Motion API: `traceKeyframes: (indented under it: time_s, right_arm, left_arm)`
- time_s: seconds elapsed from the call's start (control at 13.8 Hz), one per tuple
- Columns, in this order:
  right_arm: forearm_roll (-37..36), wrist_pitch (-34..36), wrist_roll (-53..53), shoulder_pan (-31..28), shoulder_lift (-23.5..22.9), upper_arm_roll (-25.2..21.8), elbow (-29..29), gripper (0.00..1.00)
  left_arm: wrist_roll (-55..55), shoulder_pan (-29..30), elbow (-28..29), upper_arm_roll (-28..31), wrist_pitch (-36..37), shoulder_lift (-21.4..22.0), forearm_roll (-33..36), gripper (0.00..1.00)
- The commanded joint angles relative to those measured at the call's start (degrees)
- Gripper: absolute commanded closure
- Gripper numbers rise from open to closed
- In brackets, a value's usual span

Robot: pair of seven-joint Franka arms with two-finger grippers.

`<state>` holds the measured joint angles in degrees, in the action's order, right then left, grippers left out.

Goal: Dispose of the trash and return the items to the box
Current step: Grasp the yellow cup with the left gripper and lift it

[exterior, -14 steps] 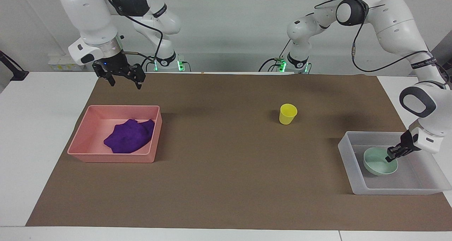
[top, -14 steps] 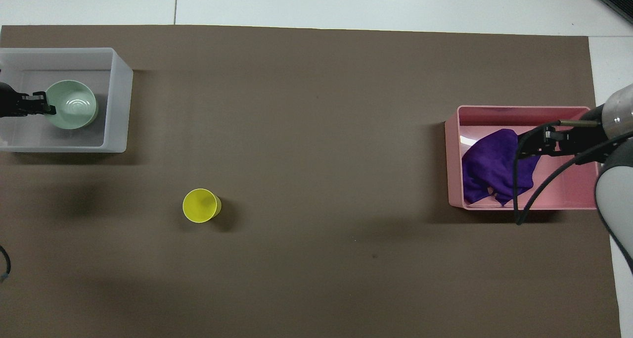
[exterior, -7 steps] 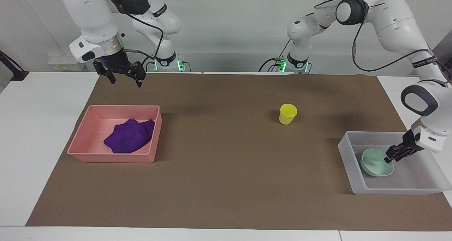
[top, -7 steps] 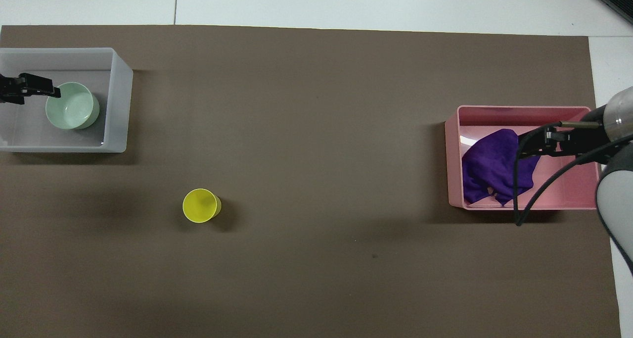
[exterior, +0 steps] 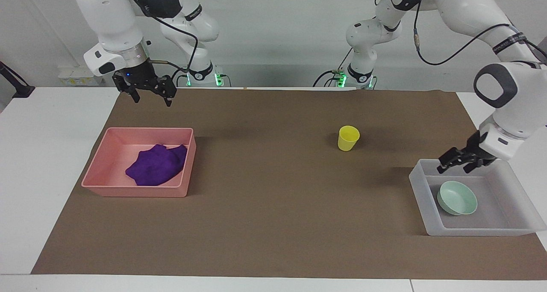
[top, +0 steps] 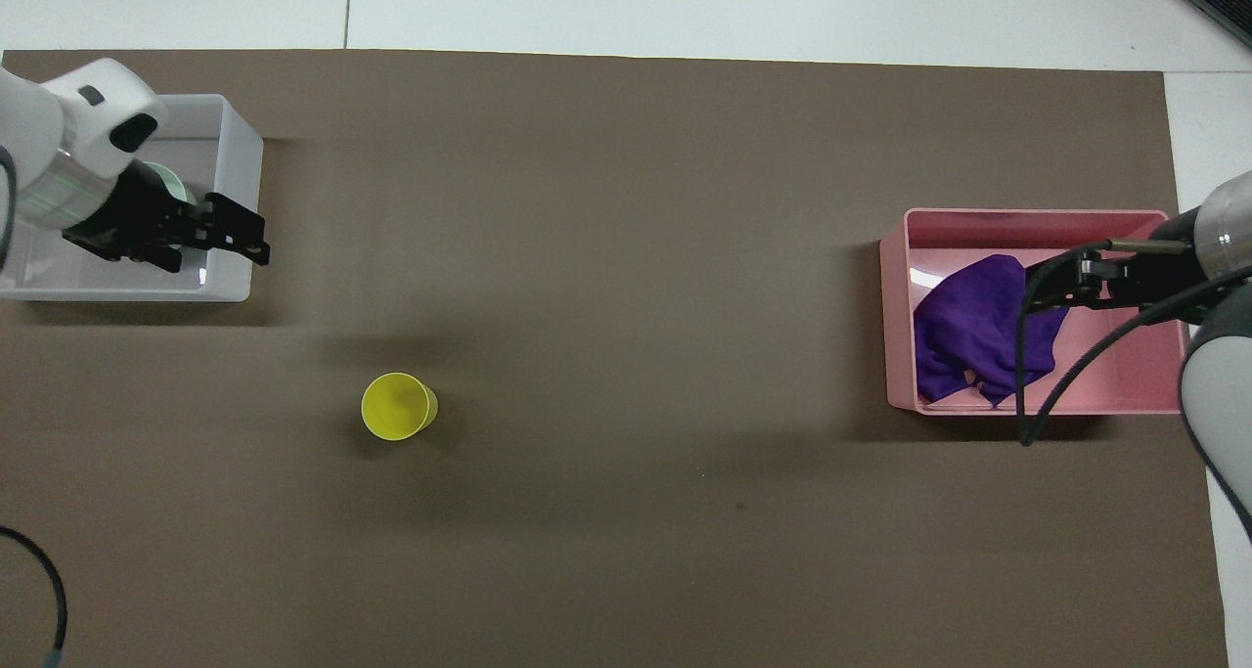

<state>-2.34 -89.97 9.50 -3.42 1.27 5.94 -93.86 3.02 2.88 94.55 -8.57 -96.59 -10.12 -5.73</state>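
Observation:
The pale mint-green bowl [exterior: 457,197] lies in the translucent whitish box [exterior: 478,231] at the left arm's end of the table. My left gripper [exterior: 455,163] is open and empty, raised over the box's edge facing the middle of the table, clear of the bowl. In the overhead view the left gripper [top: 240,240] covers most of the bowl [top: 168,185] and part of the box [top: 240,150]. The yellow cup [exterior: 348,138] [top: 396,407] stands upright on the mat, nearer the robots than the box. The purple rag [exterior: 157,164] [top: 978,326] lies in the pink tray [exterior: 136,191] [top: 1037,218]. My right gripper [exterior: 150,97] [top: 1051,287] waits open, raised over the pink tray.
A brown mat [exterior: 273,206] covers most of the white table. The right arm's black cable [top: 1022,384] hangs over the pink tray in the overhead view.
My left gripper has let go of the bowl's rim, risen out of the box and swung toward the cup's side. The bowl has settled in the box. The right gripper has barely moved.

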Motion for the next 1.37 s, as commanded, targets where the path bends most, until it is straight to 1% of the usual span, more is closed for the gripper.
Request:
traceKeyframes:
  time_s: [0.0, 0.07, 0.14, 0.29, 0.43, 0.51, 0.65, 0.72, 0.8, 1.01, 1.16, 1.3]
  right_arm:
    - [1.4, -1.3, -1.7, -1.0, 1.1, 0.1, -1.5, 0.00]
    - [1.5, -1.5, -1.7, -0.9, 1.1, 0.1, -1.5, 0.00]
    - [1.5, -1.5, -1.7, -1.0, 1.1, 0.1, -1.5, 0.00]
    - [1.5, -1.4, -1.5, -1.0, 1.1, 0.1, -1.5, 0.00]
    - [1.5, -1.3, -1.6, -0.9, 1.1, 0.1, -1.5, 0.00]
    - [1.5, -1.3, -1.6, -1.0, 1.1, 0.1, -1.5, 0.00]
    - [1.5, -1.3, -1.6, -1.1, 1.1, 0.1, -1.5, 0.00]
    - [1.5, -1.3, -1.6, -1.1, 1.1, 0.1, -1.5, 0.00]
    - [1.5, -1.3, -1.6, -1.1, 1.1, 0.1, -1.5, 0.00]
    - [1.5, -1.3, -1.6, -1.1, 1.1, 0.1, -1.5, 0.00]
    - [1.5, -1.3, -1.6, -1.1, 1.1, 0.1, -1.5, 0.00]
    - [1.5, -1.3, -1.6, -1.1, 1.1, 0.1, -1.5, 0.00]
  left_arm:
    - [1.0, -3.6, 20.6, 1.0, -10.1, 11.6, -0.9, 0.00]
    - [1.0, -4.6, 24.2, 0.8, -12.4, 12.7, -1.6, 0.00]
    - [1.0, -6.4, 26.7, 0.9, -14.9, 13.0, -3.2, 0.00]
    - [1.0, -7.0, 32.1, 0.8, -22.5, 13.3, -6.6, 0.00]
    - [0.9, -9.7, 38.0, 1.0, -28.4, 14.2, -6.7, 0.00]
    - [1.0, -10.2, 39.0, 0.9, -30.1, 13.8, -6.7, 0.08]
    - [0.9, -10.7, 38.9, 1.0, -30.5, 12.1, -6.7, 0.71]
    - [0.9, -10.7, 38.5, 1.0, -30.1, 11.7, -6.7, 0.87]
    - [0.9, -10.7, 38.4, 1.0, -29.3, 11.6, -6.7, 1.00]
    - [0.5, -10.3, 37.7, 1.2, -28.2, 11.4, -6.6, 1.00]
    - [0.8, -9.4, 34.1, 1.4, -26.5, 11.4, -6.7, 1.00]
    - [-0.2, -6.6, 29.0, 1.4, -25.4, 11.3, -6.6, 1.00]
